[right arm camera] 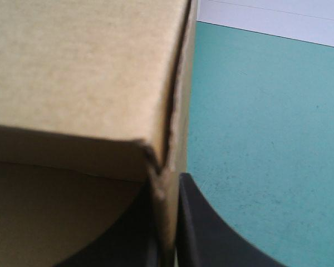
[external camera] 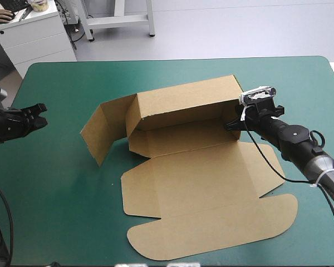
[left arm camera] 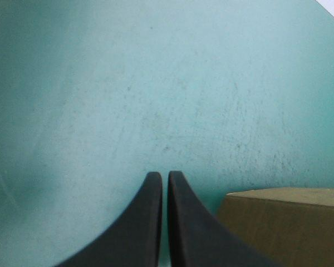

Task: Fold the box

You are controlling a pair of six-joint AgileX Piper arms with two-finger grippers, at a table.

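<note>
The box (external camera: 200,167) sits mid-frame in the high view on the table (external camera: 55,194), and I'd call it about half made. The back wall (external camera: 183,105) is up across the upper middle of the frame. The right gripper (external camera: 230,125) is pinching the box's right end, and its wrist view shows the board edge clamped between the two fingers. At left of centre a flap (external camera: 103,130) stands swung outward, not tucked in. Toward the lower frame the front panel and lid (external camera: 211,228) lie flat. The left gripper (external camera: 42,114) hovers at the frame's left edge, fingers pressed together on nothing, clear of the box. As I judge it, what's left is tucking both ends and raising the front wall.
</note>
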